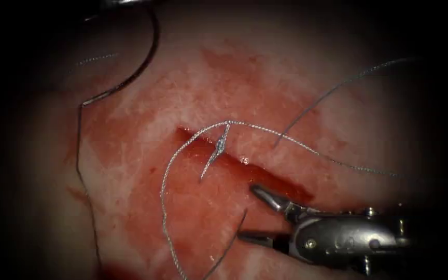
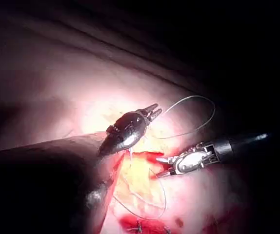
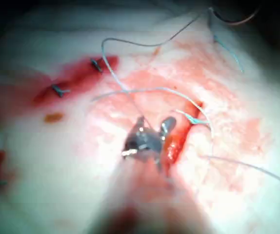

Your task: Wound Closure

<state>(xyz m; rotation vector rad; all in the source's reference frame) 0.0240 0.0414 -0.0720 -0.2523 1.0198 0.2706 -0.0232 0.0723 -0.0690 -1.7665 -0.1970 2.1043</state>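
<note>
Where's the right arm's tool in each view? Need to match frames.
Endoscope view: right arm's tool, jaws open and empty, by the right end of the cut.
Left wrist view: tool beside the cut.
Right wrist view: tool beside the cut.
Shared landmark: the cut.

Left gripper (image 2: 152, 113) holds needle (image 2: 198, 105); right gripper (image 2: 162, 166) open over tissue (image 2: 57, 97).

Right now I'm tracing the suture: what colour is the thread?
Pale silvery grey thread, seen best in the endoscope view.
</note>
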